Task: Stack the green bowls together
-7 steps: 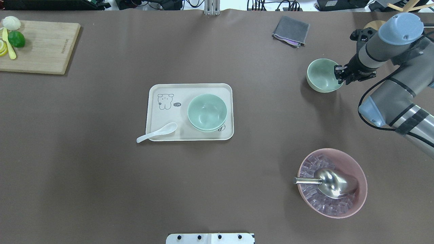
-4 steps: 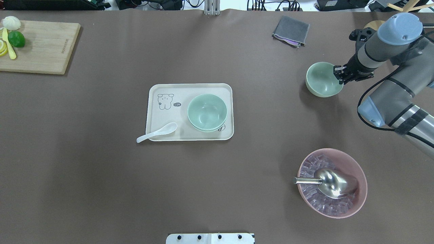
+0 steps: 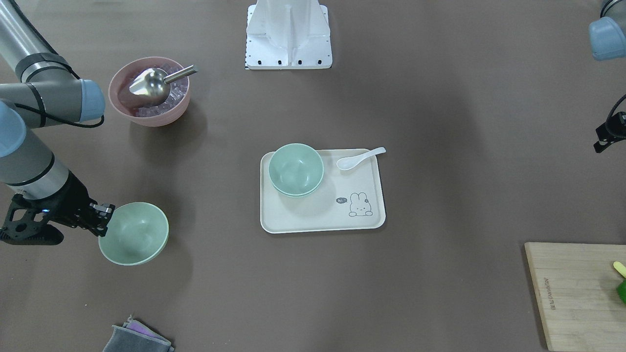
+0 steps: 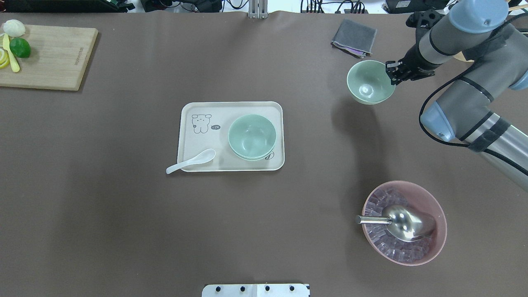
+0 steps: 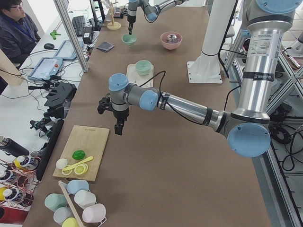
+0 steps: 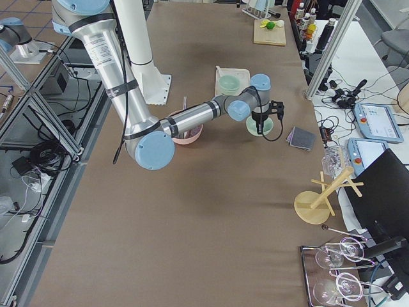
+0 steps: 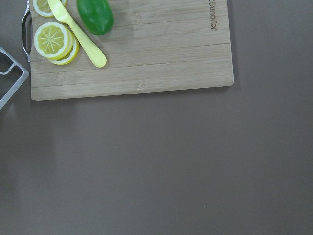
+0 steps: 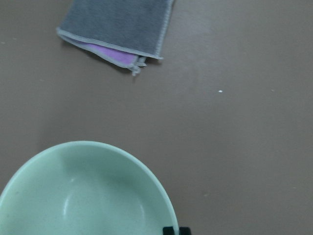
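My right gripper (image 4: pixel 392 73) is shut on the rim of one pale green bowl (image 4: pixel 370 82) and holds it above the table at the far right; its shadow falls on the table nearer to me. The same bowl (image 3: pixel 134 233) and gripper (image 3: pixel 102 217) show in the front view, and the bowl fills the bottom of the right wrist view (image 8: pixel 88 196). Two more green bowls (image 4: pixel 251 137) sit nested on the cream tray (image 4: pixel 194 142) at mid-table. My left gripper (image 5: pixel 118 126) hangs over bare table near the cutting board; I cannot tell whether it is open or shut.
A pink bowl of ice with a metal scoop (image 4: pixel 404 222) stands at the near right. A grey cloth (image 4: pixel 354 37) lies just beyond the held bowl. A white spoon (image 4: pixel 192 161) rests on the tray's near-left edge. A wooden cutting board (image 4: pixel 45 57) with lime and lemon is far left.
My right gripper has lifted the green bowl off the table and carried it left and farther from me. The tray, its bowls and the pink bowl have not moved.
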`<action>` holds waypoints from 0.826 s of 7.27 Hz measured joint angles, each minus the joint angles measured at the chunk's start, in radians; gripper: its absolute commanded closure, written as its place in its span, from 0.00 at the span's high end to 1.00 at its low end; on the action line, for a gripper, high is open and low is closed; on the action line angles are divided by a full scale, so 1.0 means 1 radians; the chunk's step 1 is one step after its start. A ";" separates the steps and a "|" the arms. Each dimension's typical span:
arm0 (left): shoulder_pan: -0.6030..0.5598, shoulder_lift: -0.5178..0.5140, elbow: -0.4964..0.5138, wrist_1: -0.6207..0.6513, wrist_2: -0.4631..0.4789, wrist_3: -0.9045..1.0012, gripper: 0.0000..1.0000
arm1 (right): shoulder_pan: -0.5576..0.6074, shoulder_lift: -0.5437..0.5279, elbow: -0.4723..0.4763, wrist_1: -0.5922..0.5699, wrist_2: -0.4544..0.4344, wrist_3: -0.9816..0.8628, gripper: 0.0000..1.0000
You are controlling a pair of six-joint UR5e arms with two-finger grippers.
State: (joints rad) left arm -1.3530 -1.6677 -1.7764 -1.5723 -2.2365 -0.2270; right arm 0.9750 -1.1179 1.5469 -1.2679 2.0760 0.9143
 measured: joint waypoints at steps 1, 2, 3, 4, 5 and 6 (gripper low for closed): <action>0.000 0.000 0.000 0.000 0.000 0.000 0.98 | -0.043 0.016 0.072 -0.013 0.000 0.041 0.00; 0.000 -0.001 0.000 0.000 0.000 -0.001 0.98 | -0.098 0.039 0.141 -0.043 -0.009 0.129 0.00; 0.000 -0.001 0.000 -0.001 -0.001 -0.002 0.98 | -0.164 0.085 0.190 -0.096 -0.039 0.224 0.00; 0.000 0.000 0.000 -0.002 -0.001 -0.002 0.98 | -0.232 0.147 0.216 -0.178 -0.085 0.287 0.00; -0.001 0.004 -0.001 -0.002 -0.001 -0.003 0.98 | -0.290 0.208 0.223 -0.273 -0.124 0.319 0.00; -0.001 0.014 -0.003 -0.013 -0.002 -0.004 0.98 | -0.329 0.250 0.222 -0.340 -0.142 0.340 0.00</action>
State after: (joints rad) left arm -1.3543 -1.6534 -1.7798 -1.5853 -2.2385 -0.2308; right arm 0.6462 -0.8678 1.7687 -1.6078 1.9341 1.2541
